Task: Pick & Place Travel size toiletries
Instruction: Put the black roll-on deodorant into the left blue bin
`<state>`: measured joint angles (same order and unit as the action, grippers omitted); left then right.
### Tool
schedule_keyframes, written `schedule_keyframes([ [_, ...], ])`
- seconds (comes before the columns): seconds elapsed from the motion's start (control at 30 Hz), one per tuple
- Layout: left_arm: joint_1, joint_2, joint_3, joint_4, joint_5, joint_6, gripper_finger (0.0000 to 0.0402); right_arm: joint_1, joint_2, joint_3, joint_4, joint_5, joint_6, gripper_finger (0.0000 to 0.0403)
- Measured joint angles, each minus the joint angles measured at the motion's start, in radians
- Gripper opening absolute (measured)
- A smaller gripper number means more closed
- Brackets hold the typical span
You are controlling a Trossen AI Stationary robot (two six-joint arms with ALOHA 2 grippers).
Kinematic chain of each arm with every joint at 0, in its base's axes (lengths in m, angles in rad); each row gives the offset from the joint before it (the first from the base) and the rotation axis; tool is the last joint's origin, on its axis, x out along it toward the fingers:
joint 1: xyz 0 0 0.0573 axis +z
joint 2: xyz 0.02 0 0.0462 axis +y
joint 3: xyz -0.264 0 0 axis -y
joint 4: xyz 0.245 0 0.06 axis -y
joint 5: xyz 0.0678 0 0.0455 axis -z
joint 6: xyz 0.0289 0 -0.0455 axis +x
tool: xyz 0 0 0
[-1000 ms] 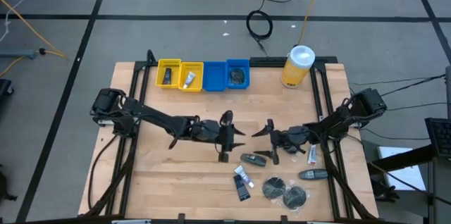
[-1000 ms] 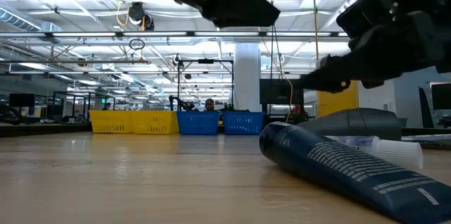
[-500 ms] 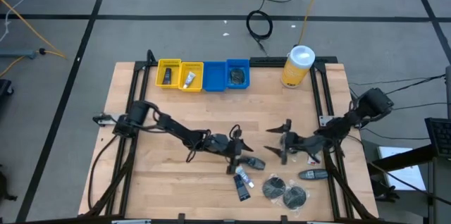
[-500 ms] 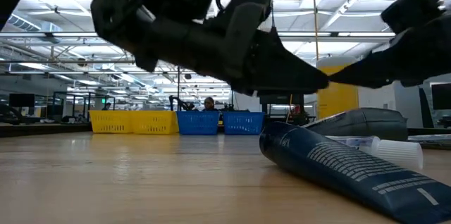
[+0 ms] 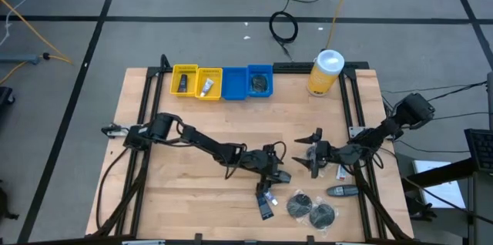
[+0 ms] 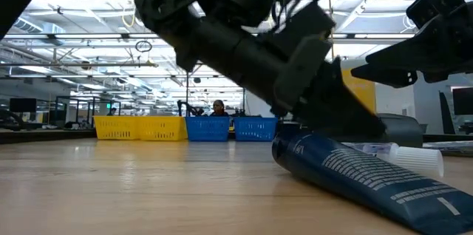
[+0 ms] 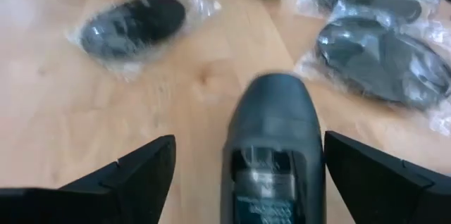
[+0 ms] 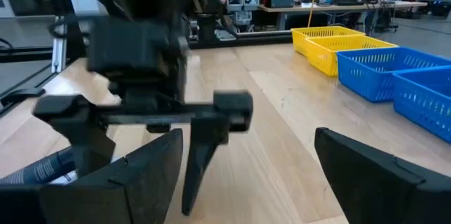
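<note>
The left gripper [image 5: 271,177], fingers spread wide, straddles a dark tube [image 7: 271,146] on the wooden table [image 5: 177,129], one finger on either side and neither seen touching it. The tube lies flat with its long axis running away from the gripper, its rounded end pointing toward two dark round packets [image 7: 384,58] in clear wrap. In the overhead view, those packets [image 5: 310,210] sit just beside the tube [image 5: 264,199] on its right. Another wrapped dark round packet lies near the tube's far end. The right gripper [image 5: 312,152], also open and holding nothing, hovers close by.
</note>
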<state>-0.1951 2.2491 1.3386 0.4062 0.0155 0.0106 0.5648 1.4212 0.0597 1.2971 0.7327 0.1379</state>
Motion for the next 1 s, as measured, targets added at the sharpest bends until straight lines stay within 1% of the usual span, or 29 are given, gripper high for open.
schedule_keyframes([
  [0.07, 0.007, 0.011, -0.002, -0.005, 0.051, -0.013, 0.0336, 0.0, 0.0, 0.0, 0.0, 0.0, 0.001, 0.0313],
  [0.17, 0.015, 0.024, -0.002, -0.001, 0.091, -0.028, 0.0311, 0.0, 0.0, 0.0, -0.006, 0.0, 0.003, 0.0313],
  [0.33, 0.018, 0.038, -0.002, 0.015, 0.105, -0.046, 0.0262, 0.0, 0.0, 0.0, -0.006, 0.0, 0.004, 0.0313],
  [0.5, 0.018, 0.039, -0.002, 0.018, 0.119, -0.044, 0.0196, 0.0, 0.0, -0.001, -0.015, 0.0, 0.006, 0.0313],
  [0.53, 0.018, 0.036, -0.002, 0.017, 0.119, -0.043, 0.019, 0.0, 0.0, -0.001, -0.015, 0.0, 0.006, 0.0313],
  [0.63, 0.018, 0.017, -0.002, -0.006, 0.116, -0.048, 0.019, 0.0, 0.0, -0.001, -0.015, 0.0, 0.006, 0.0313],
  [0.7, 0.017, -0.01, -0.002, -0.05, 0.099, -0.051, 0.019, 0.0, 0.0, -0.001, -0.015, 0.0, 0.006, 0.0313],
  [0.77, 0.008, -0.051, -0.002, -0.128, 0.034, -0.05, 0.019, 0.0, 0.0, -0.001, -0.022, -0.001, 0.006, 0.0313],
  [0.83, -0.007, -0.093, -0.002, -0.209, -0.087, -0.047, 0.0196, 0.0, 0.0, -0.001, -0.025, -0.001, 0.011, 0.0313],
  [0.93, -0.043, -0.154, -0.002, -0.344, -0.387, -0.067, 0.0216, 0.0, 0.0, -0.001, -0.032, 0.0, 0.018, 0.0313],
  [1.0, -0.055, -0.192, -0.002, -0.404, -0.579, -0.109, 0.022, 0.0, 0.0, -0.001, -0.033, -0.001, 0.018, 0.0313],
])
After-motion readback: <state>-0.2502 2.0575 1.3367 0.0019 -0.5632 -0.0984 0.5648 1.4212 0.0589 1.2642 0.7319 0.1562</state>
